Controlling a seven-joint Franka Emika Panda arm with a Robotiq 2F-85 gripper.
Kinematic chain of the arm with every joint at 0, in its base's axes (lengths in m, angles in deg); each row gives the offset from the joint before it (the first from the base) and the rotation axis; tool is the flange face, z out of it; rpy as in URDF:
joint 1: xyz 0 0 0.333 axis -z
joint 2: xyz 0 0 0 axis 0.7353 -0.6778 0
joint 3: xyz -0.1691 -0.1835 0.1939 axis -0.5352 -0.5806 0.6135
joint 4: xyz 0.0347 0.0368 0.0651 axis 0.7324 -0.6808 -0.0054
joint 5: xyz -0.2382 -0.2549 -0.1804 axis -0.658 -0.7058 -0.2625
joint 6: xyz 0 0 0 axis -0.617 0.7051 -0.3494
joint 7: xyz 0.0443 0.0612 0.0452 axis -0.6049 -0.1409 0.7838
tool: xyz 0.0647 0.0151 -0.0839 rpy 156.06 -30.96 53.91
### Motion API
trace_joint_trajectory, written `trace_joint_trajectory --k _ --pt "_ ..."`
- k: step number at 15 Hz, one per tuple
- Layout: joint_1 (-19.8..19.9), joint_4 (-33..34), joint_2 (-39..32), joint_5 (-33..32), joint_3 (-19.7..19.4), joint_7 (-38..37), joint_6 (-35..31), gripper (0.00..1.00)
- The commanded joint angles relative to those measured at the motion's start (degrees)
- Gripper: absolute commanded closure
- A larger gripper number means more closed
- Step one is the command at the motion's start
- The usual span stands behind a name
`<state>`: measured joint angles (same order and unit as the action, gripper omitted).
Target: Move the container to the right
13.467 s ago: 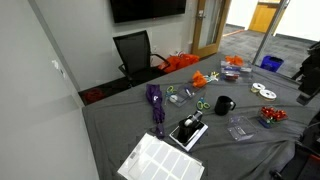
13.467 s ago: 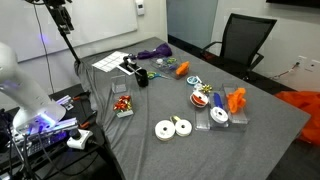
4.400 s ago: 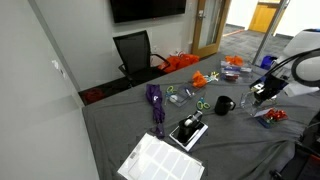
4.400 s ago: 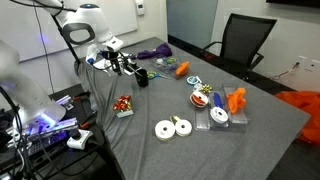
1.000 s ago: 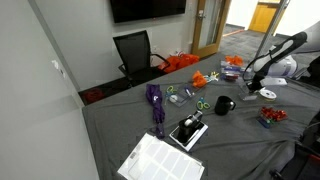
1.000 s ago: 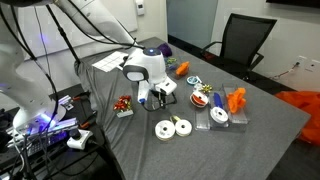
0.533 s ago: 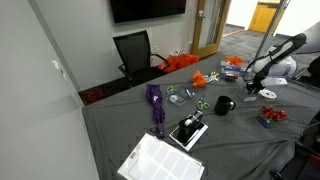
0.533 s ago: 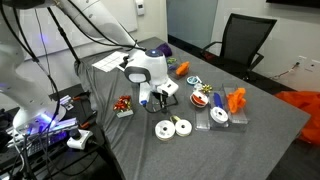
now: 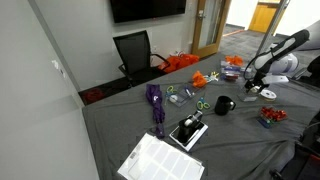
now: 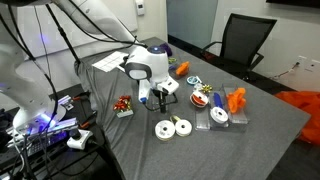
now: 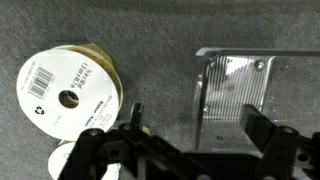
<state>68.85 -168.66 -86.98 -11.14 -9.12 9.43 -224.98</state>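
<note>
In an exterior view, the arm reaches in from 3 o'clock and holds the gripper (image 9: 254, 92) low over the grey tabletop (image 9: 110, 120), at about 2 o'clock of the black mug (image 9: 222, 105) and apart from it. The jaws stand open, and the clear container shows under the gripper. In the other exterior view, the gripper (image 10: 160, 102) points down at the tabletop (image 10: 260, 130), with two white tape rolls (image 10: 174, 127) near it at 5 o'clock and a small box with red contents (image 10: 122, 105) at 9 o'clock. The container shows under the gripper here too. In the wrist view, the container (image 11: 240, 95) lies flat on the tabletop (image 11: 150, 40), clear and rectangular, reaching to the frame's 3 o'clock edge. The gripper (image 11: 197, 135) is spread wide and grips nothing: one of its dark fingers (image 11: 262, 128) stands in front of the container, the other just beside its 9 o'clock edge. A tape roll with a barcode label (image 11: 68, 95) lies at 9 o'clock of the container, apart from it.
</note>
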Motion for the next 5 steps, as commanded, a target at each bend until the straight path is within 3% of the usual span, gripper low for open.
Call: trace_joint_trajectory --k 1,5 --pt "0.2 -1.2 5.4 -0.7 0.1 -1.0 6.9 0.00" --pt "0.5 -0.2 10.7 0.4 0.1 -0.4 16.3 0.00"
